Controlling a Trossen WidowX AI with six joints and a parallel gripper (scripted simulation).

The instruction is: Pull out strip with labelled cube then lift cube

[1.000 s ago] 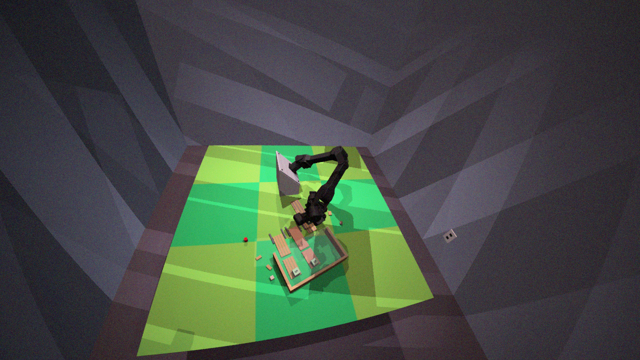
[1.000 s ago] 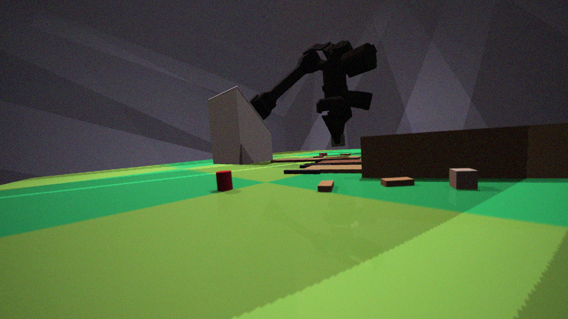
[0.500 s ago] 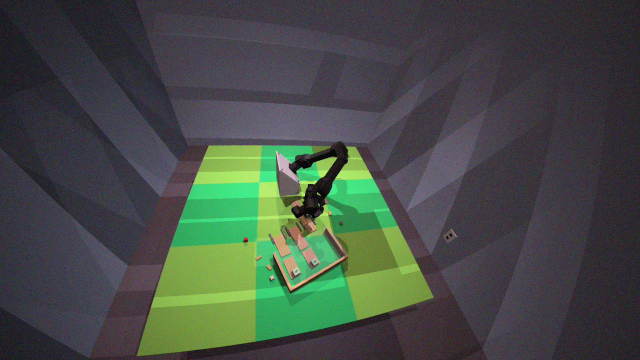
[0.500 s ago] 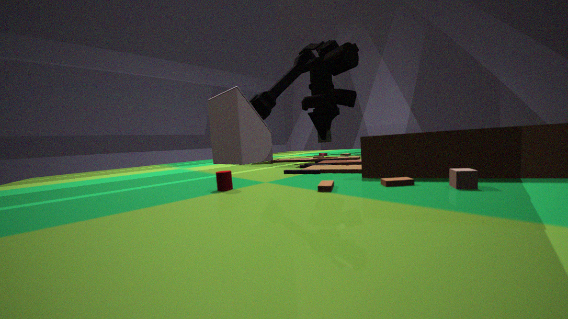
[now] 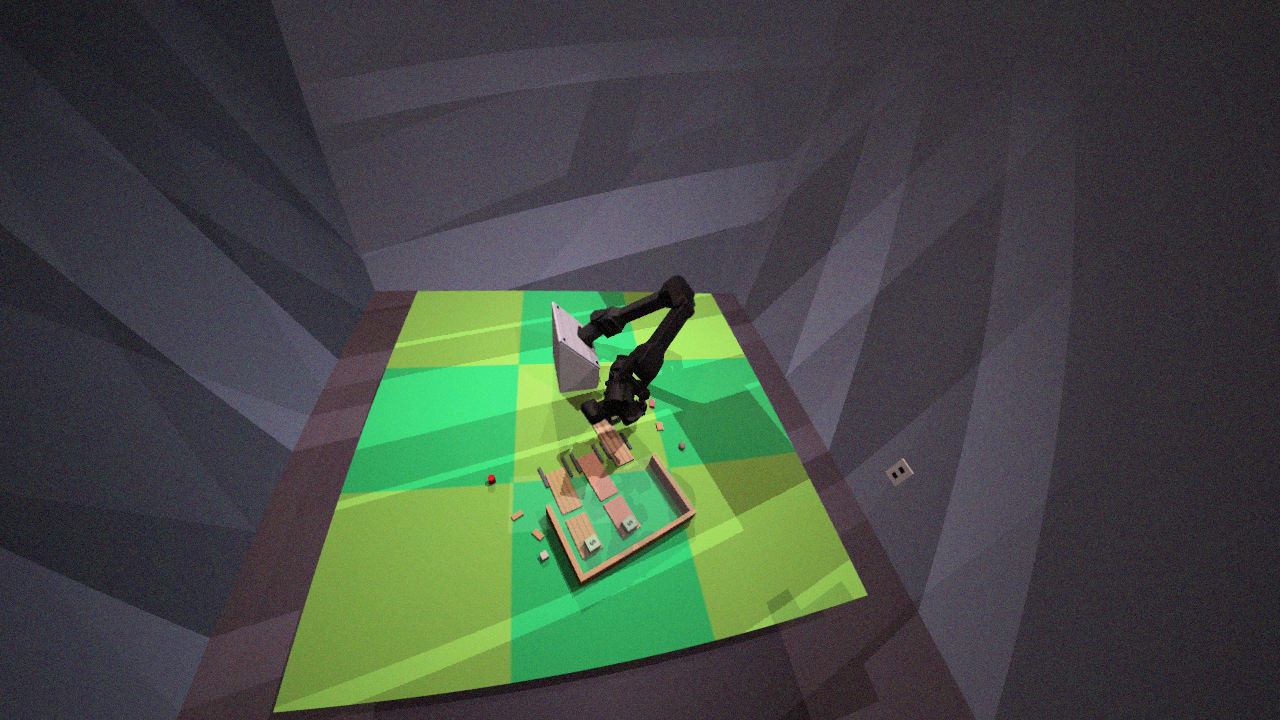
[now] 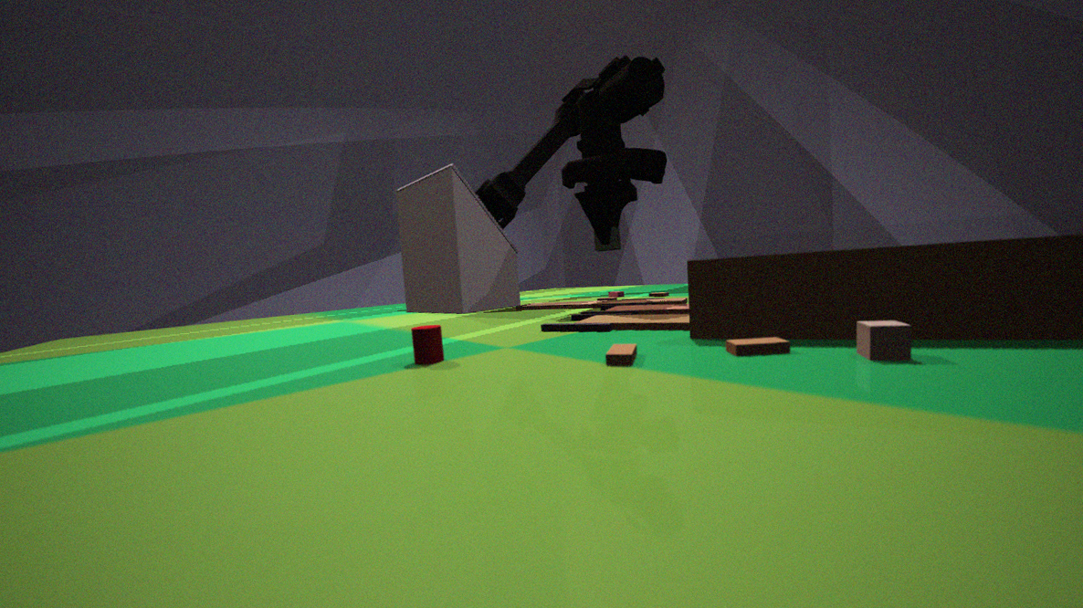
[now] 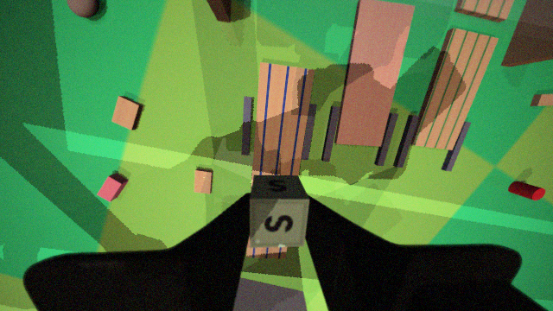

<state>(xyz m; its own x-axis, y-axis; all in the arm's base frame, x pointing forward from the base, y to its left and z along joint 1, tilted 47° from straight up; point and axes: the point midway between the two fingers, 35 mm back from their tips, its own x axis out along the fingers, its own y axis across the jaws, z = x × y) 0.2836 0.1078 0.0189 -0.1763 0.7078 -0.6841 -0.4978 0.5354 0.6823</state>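
S cube [image 7: 279, 216] is pinched between the fingers on two opposite side faces, held clear above the worktop [image 7: 173, 142]. It is judged light, rigid, smooth-faced; a centred flat-face grip suits it, since slip is possible. Blue-lined strip [image 7: 281, 117] lies below, pulled out; other strips beyond.

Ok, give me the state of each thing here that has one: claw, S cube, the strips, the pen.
claw: shut on the S cube, raised above the mat
S cube: gripped, off the ground, S face toward the wrist camera
blue-lined strip: pulled out, flat on the mat under the claw
plain strip: flat, between its dark rails
brown-lined strip: flat, between its rails
pen: walled on three sides, two cubes inside
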